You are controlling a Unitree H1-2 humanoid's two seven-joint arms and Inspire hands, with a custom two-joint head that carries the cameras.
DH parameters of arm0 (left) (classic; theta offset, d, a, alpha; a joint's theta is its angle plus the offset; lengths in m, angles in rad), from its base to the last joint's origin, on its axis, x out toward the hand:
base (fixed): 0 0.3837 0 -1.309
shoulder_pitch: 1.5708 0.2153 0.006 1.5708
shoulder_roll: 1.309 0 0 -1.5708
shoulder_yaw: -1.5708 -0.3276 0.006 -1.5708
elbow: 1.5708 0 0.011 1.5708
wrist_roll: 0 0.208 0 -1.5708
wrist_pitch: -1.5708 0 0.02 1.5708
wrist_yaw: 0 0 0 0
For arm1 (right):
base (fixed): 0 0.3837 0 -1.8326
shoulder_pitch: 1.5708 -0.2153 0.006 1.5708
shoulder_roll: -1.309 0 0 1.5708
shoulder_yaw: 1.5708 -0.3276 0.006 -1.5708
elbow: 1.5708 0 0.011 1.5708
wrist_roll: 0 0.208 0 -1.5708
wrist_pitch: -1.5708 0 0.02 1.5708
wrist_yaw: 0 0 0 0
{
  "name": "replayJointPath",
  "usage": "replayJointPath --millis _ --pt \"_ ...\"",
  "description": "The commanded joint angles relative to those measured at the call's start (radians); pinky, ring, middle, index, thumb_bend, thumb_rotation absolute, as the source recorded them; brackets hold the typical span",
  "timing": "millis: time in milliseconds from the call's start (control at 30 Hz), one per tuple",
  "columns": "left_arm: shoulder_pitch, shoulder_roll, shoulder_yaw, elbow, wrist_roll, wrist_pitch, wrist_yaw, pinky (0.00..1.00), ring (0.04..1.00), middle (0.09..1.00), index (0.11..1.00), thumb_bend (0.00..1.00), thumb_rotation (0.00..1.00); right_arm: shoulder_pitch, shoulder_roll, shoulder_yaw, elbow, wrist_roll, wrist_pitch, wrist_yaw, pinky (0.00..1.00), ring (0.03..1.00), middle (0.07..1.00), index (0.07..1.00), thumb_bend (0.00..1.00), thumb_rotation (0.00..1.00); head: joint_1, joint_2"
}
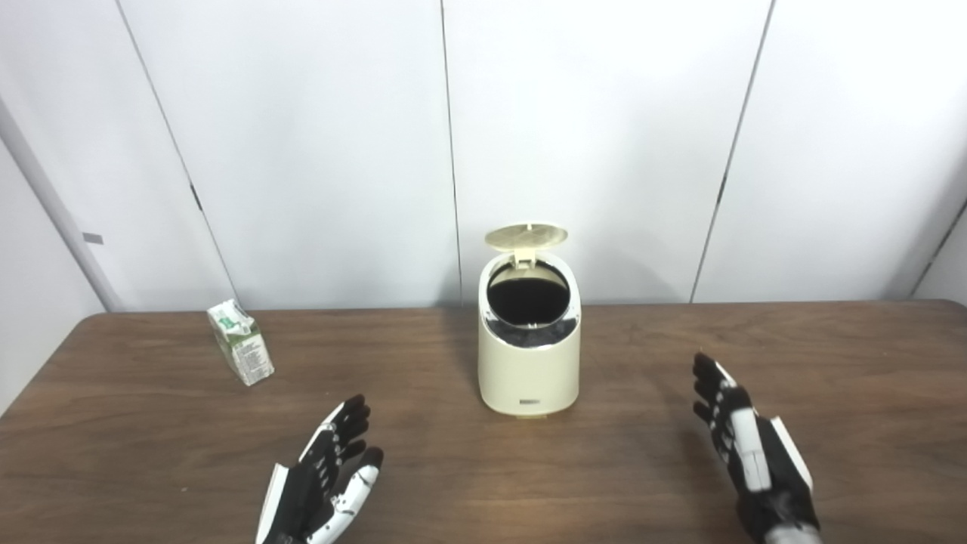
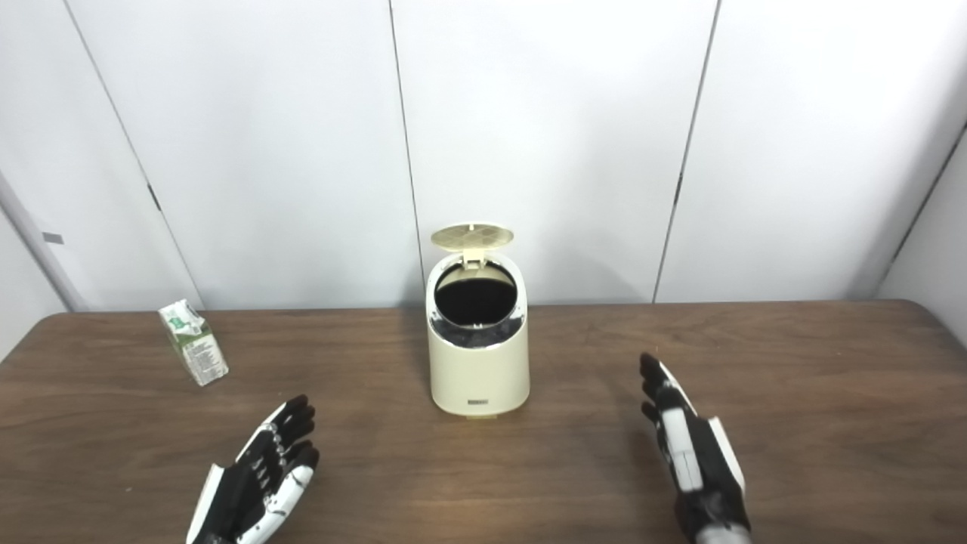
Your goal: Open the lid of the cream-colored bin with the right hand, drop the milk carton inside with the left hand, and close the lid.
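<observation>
So the cream-colored bin (image 1: 529,355) is a smooth, rounded plastic tub sitting mid-table on the dark wood-grain table (image 1: 831,363), its round lid (image 1: 526,236) flipped up at the back and the dark inside showing. The milk carton (image 1: 241,341) is a little green-and-white box with a gabled top, tilted, well off to the bin's left. Left hand (image 1: 323,476) and right hand (image 1: 744,446), both glossy black and white, are spread wide, holding nothing.

My cream-colored rounded plastic bin (image 1: 529,363) stands upright mid-table, its round hinged lid (image 1: 526,236) flipped up behind the dark opening. The small green-and-white milk carton (image 1: 241,341) stands tilted, far left.
</observation>
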Motion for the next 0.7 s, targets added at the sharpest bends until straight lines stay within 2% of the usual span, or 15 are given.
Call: replayJointPath --millis 0,167,367,500,600,667 --pt "0.030 0.004 0.004 0.057 -0.006 -0.001 0.004 0.85 0.882 0.883 0.915 0.40 0.48 -0.007 -0.018 -0.006 -0.030 -0.001 -0.071 0.008 0.98 0.986 0.977 0.956 0.65 1.00 0.001 0.000" --pt "0.034 0.001 0.004 0.044 -0.012 0.010 0.001 0.84 0.883 0.888 0.918 0.40 0.47 0.023 -0.030 -0.020 -0.019 0.028 -0.109 0.018 1.00 1.000 0.990 0.970 0.62 1.00 0.026 0.002" --pt "0.040 -0.013 -0.004 0.030 0.007 0.017 0.012 0.83 0.879 0.889 0.920 0.41 0.47 0.041 -0.042 -0.029 -0.001 0.023 -0.152 0.022 1.00 0.996 0.976 0.963 0.64 1.00 0.088 0.004" --pt "0.045 -0.033 -0.003 0.024 0.031 0.016 0.035 0.87 0.872 0.880 0.914 0.46 0.41 0.046 -0.066 -0.025 0.036 -0.012 -0.208 0.024 0.97 0.990 0.980 0.968 0.65 1.00 0.151 0.000" --pt "0.051 -0.049 0.001 0.011 0.023 0.012 0.045 0.88 0.880 0.883 0.917 0.50 0.35 0.047 -0.080 -0.029 0.060 0.006 -0.240 0.036 0.97 0.984 0.976 0.967 0.66 1.00 0.202 -0.005" --pt "0.055 -0.053 0.000 -0.001 0.030 0.005 0.052 0.86 0.882 0.886 0.924 0.53 0.33 0.048 -0.082 -0.033 0.061 0.030 -0.235 0.044 0.99 0.989 0.979 0.969 0.66 1.00 0.225 -0.008"
